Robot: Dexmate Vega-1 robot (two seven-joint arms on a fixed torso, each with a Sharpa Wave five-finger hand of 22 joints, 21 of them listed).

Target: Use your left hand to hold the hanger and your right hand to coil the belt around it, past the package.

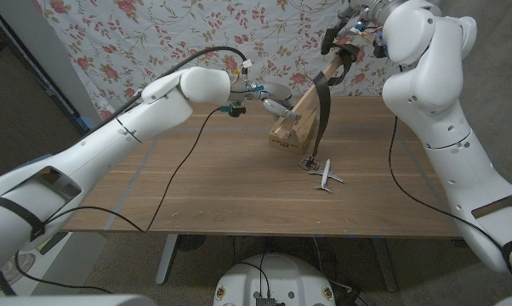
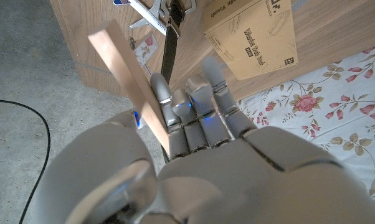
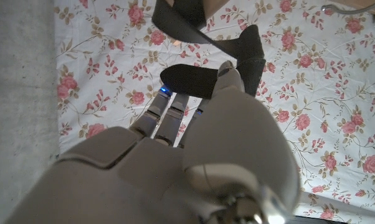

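A wooden hanger (image 1: 306, 100) slants up from the table, and my left hand (image 1: 269, 99) grips its lower part. In the left wrist view my left hand (image 2: 200, 130) closes on the hanger's flat wooden bar (image 2: 126, 78). A cardboard package (image 1: 289, 131) leans at the hanger's foot on the table. The dark belt (image 1: 322, 106) hangs over the hanger's upper end, and its buckle (image 1: 310, 163) lies on the table. My right hand (image 1: 351, 34) holds the belt's upper end high above the hanger. In the right wrist view that hand (image 3: 194, 143) pinches the belt strap (image 3: 197, 81).
A small silver toy airplane (image 1: 327, 176) lies on the wooden table (image 1: 205, 191) just right of the buckle. A floral cloth (image 1: 154, 34) hangs behind the table. A black cable (image 1: 184, 161) droops from my left arm over the table's near left part.
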